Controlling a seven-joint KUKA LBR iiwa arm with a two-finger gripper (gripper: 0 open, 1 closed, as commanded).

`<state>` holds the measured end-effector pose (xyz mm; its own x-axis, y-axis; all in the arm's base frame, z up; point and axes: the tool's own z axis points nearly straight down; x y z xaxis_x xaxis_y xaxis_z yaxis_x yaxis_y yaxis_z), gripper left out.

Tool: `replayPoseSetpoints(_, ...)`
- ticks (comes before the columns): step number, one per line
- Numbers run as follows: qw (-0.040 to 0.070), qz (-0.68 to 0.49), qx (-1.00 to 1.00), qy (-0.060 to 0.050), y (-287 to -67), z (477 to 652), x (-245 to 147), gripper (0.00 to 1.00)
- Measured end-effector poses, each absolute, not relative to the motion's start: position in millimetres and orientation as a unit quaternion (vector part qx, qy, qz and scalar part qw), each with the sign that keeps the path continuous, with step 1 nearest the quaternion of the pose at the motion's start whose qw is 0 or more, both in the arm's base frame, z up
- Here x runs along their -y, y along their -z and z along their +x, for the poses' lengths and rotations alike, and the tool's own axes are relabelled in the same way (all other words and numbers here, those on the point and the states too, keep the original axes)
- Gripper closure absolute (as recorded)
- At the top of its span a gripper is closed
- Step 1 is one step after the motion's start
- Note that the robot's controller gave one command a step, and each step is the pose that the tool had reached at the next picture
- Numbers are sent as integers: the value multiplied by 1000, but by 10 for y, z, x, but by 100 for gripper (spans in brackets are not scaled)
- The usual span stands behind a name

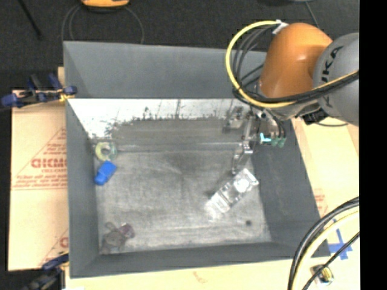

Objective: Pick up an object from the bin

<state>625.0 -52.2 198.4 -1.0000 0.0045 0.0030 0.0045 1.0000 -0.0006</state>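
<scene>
Nearest to us is the front wall of the grey metal bin [181,261]. Just behind it, in the front left corner of the floor, we see a small dull grey and purple lump [117,235], lying alone.

Further in, on the right half of the floor, lies a clear plastic packet [231,193]. It is flat and oblong and set at a slant, its near end towards the middle of the bin and its far end towards the right wall. It stands well apart from everything else on the floor.

Over at the left side, about level with the packet, we find a small blue block [104,174] near the left wall. Just behind it is a pale ring [106,150] with a greenish rim, close to the block; we cannot tell whether the two touch.

Behind the packet the claw [237,164] hangs down into the bin, its tip just above the packet's far end. We cannot tell whether it is wide or narrow, and we cannot tell whether it touches the plastic. Nothing shows in its grasp. The packet is the thing closest to it.

Further back, the claw's metal body rises in front of the scratched back wall. Beyond that, above the bin's far right corner, sits the orange cover [291,58] of the wrist, with yellow and black cables [233,50] looped round it, and the grey arm [340,77] leads off to the right.
</scene>
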Motion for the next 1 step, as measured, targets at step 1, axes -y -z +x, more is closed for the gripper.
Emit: replayPoseSetpoints(1, 1, 234, 972, 0, -1450, 5649, 1012, 0)
